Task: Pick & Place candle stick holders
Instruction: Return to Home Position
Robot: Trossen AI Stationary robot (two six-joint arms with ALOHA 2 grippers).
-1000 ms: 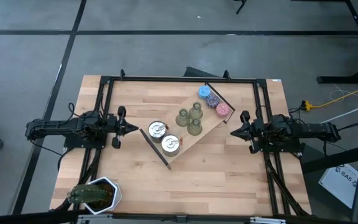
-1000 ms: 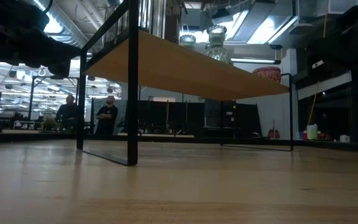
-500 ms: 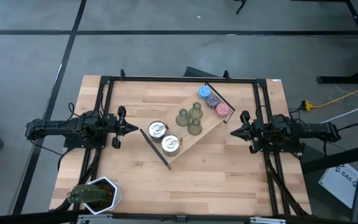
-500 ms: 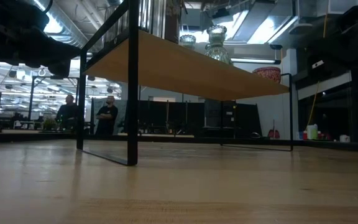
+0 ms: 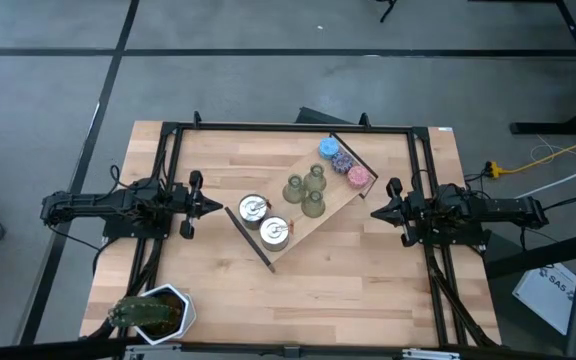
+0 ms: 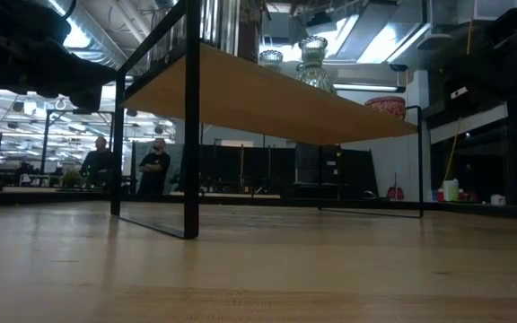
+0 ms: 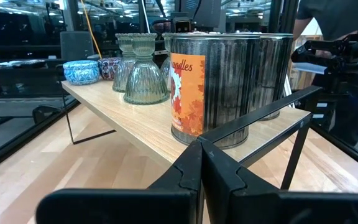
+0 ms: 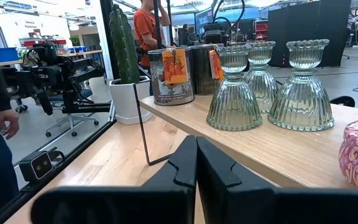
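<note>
Layout w/ placing done, as I judge it: three candle stick holders (image 5: 314, 203) clustered mid-shelf (image 5: 305, 225) btwn tins (image 5: 254, 209) and pucks (image 5: 357, 178), so left gripper (image 5: 218, 207) and right gripper (image 5: 373, 213) sit clear at opp. sides, fingers pressed together, empty.

One readable bit: the orange label (image 7: 188, 93) on the nearest silver tin (image 7: 244, 87) says "andles", with the first letter curving out of sight.

The high camera looked straight down on the counter (image 5: 368, 280); the low camera sat at counter level. Both wrist cameras faced the shelf (image 7: 129, 115) closely, from left and right.
</note>
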